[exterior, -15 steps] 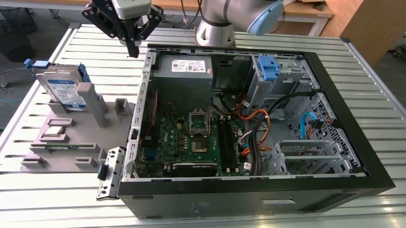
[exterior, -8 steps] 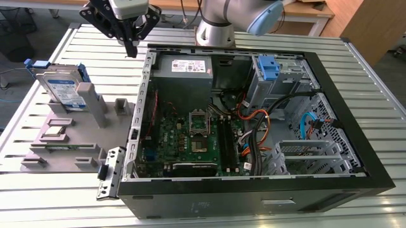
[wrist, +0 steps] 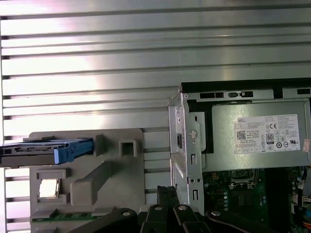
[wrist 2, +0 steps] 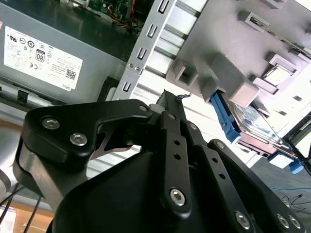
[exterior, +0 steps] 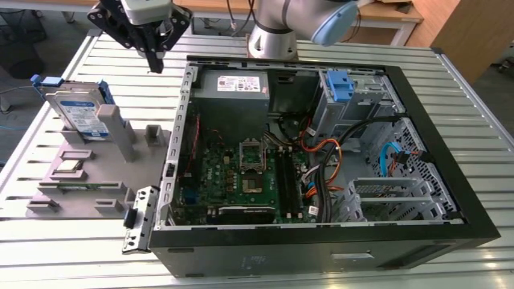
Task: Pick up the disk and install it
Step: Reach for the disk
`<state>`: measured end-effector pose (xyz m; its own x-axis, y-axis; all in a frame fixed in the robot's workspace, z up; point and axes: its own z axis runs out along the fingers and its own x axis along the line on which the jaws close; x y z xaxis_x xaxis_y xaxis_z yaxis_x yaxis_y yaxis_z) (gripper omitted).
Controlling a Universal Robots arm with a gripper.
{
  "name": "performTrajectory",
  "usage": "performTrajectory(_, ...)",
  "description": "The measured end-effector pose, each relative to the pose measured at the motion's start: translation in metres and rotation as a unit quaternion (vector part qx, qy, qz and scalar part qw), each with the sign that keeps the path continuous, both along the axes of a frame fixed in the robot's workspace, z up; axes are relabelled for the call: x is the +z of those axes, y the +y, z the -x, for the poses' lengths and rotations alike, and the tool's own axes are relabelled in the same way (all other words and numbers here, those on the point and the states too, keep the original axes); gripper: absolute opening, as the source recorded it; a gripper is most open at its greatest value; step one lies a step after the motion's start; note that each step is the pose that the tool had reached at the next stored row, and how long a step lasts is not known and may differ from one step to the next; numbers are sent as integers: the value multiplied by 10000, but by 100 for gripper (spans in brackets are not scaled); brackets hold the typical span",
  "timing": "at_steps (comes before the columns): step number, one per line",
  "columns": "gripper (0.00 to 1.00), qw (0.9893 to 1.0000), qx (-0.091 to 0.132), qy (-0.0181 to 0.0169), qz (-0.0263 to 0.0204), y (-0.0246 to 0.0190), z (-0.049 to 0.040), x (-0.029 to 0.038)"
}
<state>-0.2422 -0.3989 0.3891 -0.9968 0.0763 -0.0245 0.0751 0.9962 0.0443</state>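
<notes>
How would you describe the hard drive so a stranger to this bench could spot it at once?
Find the open black computer case; on the exterior view's left of it lies a grey plastic fixture. At its far end the silver metal hard drive stands on edge. Its blue-and-white label sets it apart from the bare blue bracket inside the case.

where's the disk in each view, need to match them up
Exterior view: the disk stands on edge in the grey holder, at the exterior view's left.
Second wrist view: the disk sits slotted behind the holder's blocks.
First wrist view: edge-on, sticking out of the holder's side.
Shared landmark: the power supply with its white sticker.
</notes>
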Motion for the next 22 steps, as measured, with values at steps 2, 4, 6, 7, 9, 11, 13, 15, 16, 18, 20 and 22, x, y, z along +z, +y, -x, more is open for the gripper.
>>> performTrajectory(2,10,10000,0,0,0,0,46,-3)
performTrajectory(4,10,10000,0,0,0,0,85,-5)
performTrajectory(6,10,10000,0,0,0,0,122,-7)
performTrajectory(7,10,10000,0,0,0,0,144,-9)
performTrajectory(9,10,10000,1,0,0,0,183,-11)
performTrajectory(11,10,10000,0,0,0,0,230,-13)
performTrajectory(13,10,10000,0,0,0,0,280,-16)
performTrajectory(15,10,10000,0,0,0,0,333,-17)
performTrajectory(16,10,10000,0,0,0,0,359,-18)
performTrajectory(18,10,10000,1,0,0,0,405,-20)
performTrajectory(20,10,10000,0,0,0,0,454,-22)
performTrajectory(22,10,10000,0,0,0,0,503,-24)
